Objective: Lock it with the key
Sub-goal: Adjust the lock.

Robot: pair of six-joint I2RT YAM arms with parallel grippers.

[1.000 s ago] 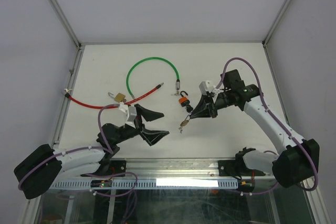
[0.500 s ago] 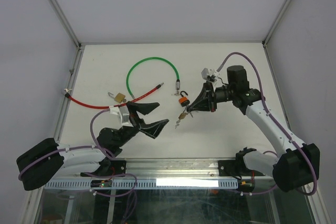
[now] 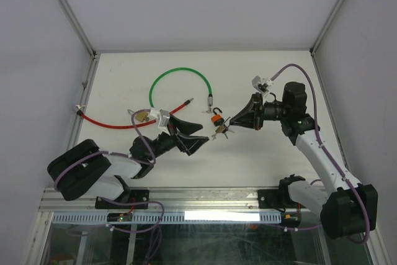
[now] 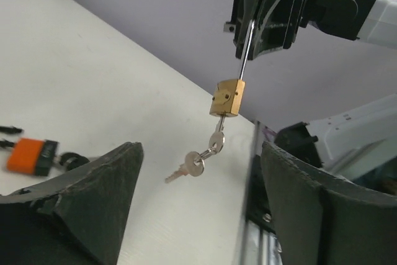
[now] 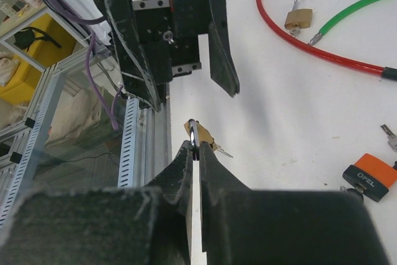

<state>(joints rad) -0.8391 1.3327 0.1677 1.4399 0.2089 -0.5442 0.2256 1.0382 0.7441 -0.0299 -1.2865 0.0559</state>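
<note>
Two keys [image 4: 197, 162] dangle off brass padlock [image 4: 227, 97] pinched by right hand [image 5: 193, 153]; left hand [image 3: 201, 137] gapes.

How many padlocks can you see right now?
3. A brass padlock hangs by its shackle from the right gripper; an orange padlock lies mid-table; a second brass padlock lies beside the red cable, far left. Others may be hidden.
</note>
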